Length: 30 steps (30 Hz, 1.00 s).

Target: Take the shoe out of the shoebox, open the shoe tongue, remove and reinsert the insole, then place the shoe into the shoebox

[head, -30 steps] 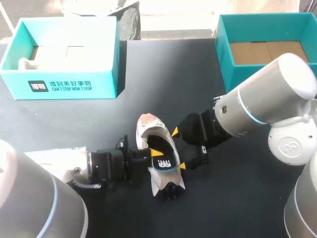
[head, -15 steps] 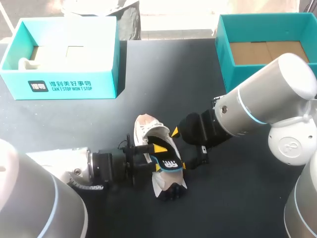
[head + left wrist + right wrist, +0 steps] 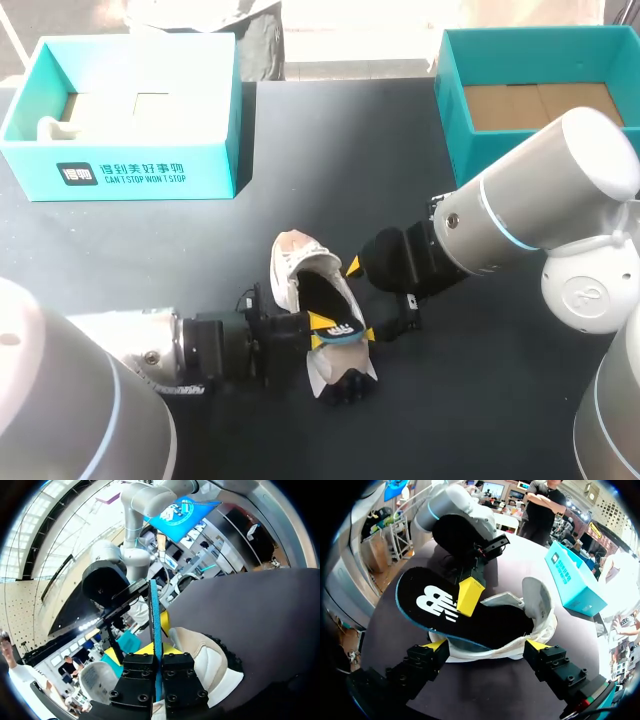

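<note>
Head view: insole step in hand. My left gripper (image 3: 320, 331) is clenched on the black insole (image 3: 342, 328), one end out, the other in the opening of the shoe (image 3: 292, 270). My right gripper (image 3: 360, 300) straddles the shoe and stands open, mid-table toward the near edge. Next, I judge: slide the insole flat along the shoe, right gripper open and still. Shoebox (image 3: 120, 170) at far left corner, second teal box (image 3: 450, 110) at far right corner, dark table (image 3: 330, 170). Left wrist view: insole edge-on between my fingers, shoe just beyond. Right wrist view: both my tips are near the sole's sides
</note>
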### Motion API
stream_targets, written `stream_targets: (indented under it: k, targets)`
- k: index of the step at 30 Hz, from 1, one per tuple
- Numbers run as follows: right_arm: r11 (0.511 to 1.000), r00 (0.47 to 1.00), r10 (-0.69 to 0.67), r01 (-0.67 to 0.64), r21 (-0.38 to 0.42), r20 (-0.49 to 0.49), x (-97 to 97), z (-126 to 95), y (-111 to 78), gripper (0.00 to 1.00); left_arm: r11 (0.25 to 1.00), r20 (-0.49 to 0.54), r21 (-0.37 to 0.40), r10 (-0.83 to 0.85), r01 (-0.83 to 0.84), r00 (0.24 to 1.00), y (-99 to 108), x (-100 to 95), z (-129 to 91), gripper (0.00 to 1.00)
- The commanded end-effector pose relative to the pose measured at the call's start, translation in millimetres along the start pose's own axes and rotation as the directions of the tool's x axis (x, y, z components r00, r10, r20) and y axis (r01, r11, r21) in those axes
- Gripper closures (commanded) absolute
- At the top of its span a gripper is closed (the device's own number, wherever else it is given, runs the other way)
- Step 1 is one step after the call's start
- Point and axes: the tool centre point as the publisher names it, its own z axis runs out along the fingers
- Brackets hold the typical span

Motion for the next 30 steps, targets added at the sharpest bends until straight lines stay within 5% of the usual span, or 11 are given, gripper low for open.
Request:
stream_targets:
  k: [1,10,12,16,26,29,30]
  targets:
    - [1.000,1.000,-0.001,0.001,0.001,0.003,1.5,2,0.3,0.00,1.000,-0.001,-0.011,0.019,-0.019,1.000,19,-4.4,5,1.00]
    - [1.000,1.000,-0.001,0.001,0.001,0.003,1.5,2,0.3,0.00,0.997,0.008,-0.061,0.048,-0.048,0.999,41,-12.3,-3,1.00]
    - [1.000,1.000,-0.001,0.001,0.001,0.003,1.5,2,0.3,0.00,0.997,0.015,-0.061,0.049,-0.048,0.999,38,-14.7,-5,0.60]
    - [1.000,1.000,-0.001,0.001,0.001,0.003,1.5,2,0.3,0.00,0.998,0.025,-0.045,0.055,-0.054,0.998,28,-16.5,-6,0.53]
    - [1.000,1.000,-0.001,0.001,0.001,0.003,1.5,2,0.3,0.00,0.998,0.038,-0.011,0.068,-0.068,0.997,4,-20.2,-11,0.66]
    - [1.000,1.000,-0.001,0.001,0.001,0.003,1.5,2,0.3,0.00,0.998,0.043,-0.004,0.067,-0.067,0.997,-1,-18.2,-12,0.77]
    - [1.000,1.000,-0.001,0.001,0.001,0.003,1.5,2,0.3,0.00,0.998,0.040,0.000,0.066,-0.066,0.997,-2,-16.6,-11,0.91]
